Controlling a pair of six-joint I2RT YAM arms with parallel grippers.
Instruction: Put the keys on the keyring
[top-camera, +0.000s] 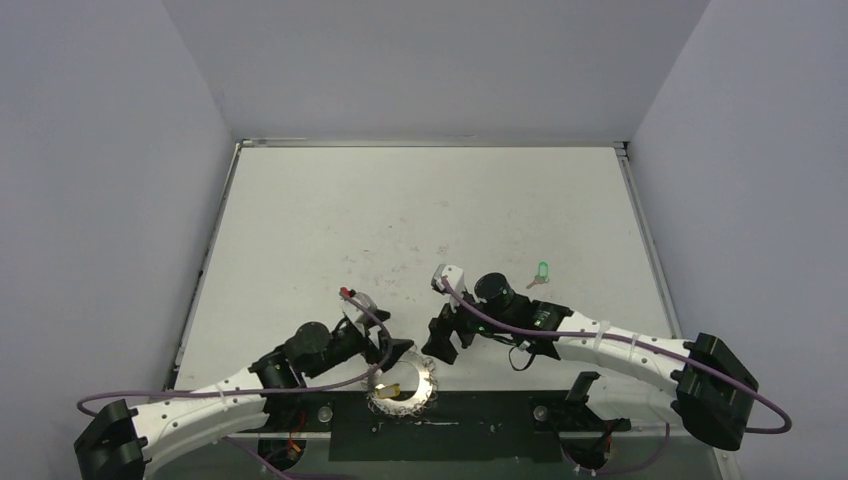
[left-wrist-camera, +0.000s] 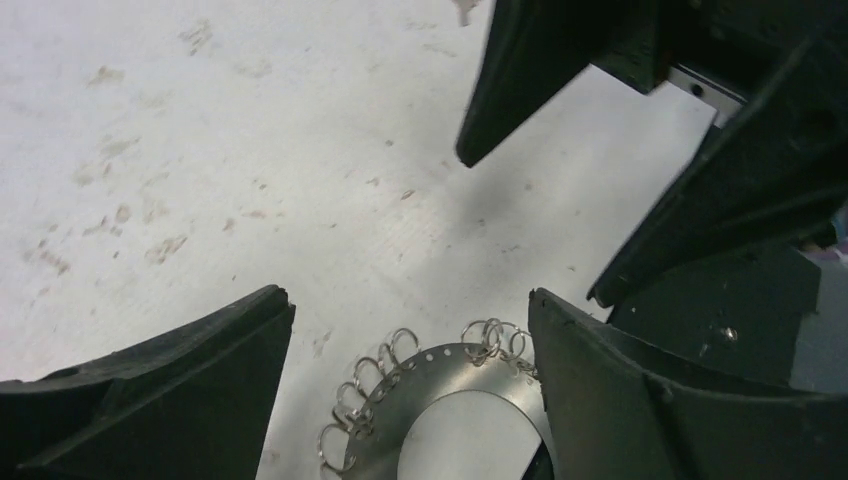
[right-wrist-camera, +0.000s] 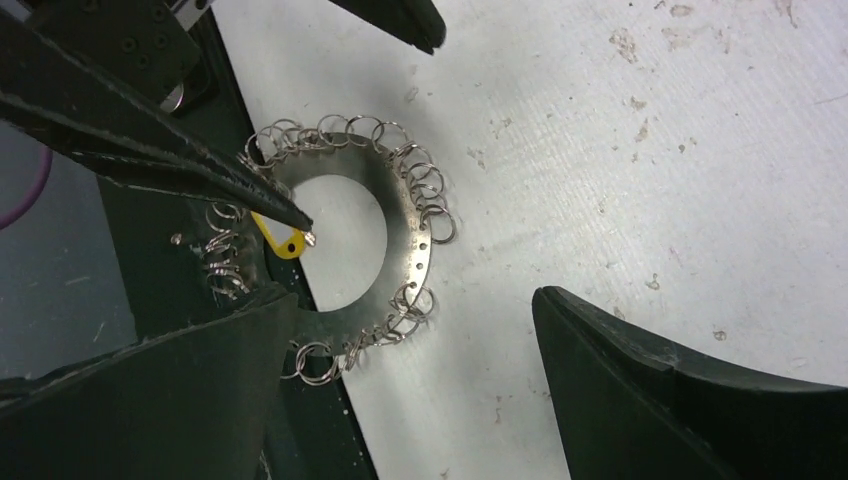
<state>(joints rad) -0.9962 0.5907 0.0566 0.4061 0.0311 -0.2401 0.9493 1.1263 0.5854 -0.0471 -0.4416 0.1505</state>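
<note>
Your left gripper (left-wrist-camera: 410, 300) and right gripper (right-wrist-camera: 415, 295) gape empty over the silvery loop-fringed metal keyring (right-wrist-camera: 400, 215); next, fetch the tiny green-headed key (top-camera: 543, 270) beyond.

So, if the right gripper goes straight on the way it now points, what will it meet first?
Probably the keyring, which lies flat just ahead of the right gripper's open jaws, partly between them. Depth is unclear, so it might reach the bare table beside the ring first.
</note>
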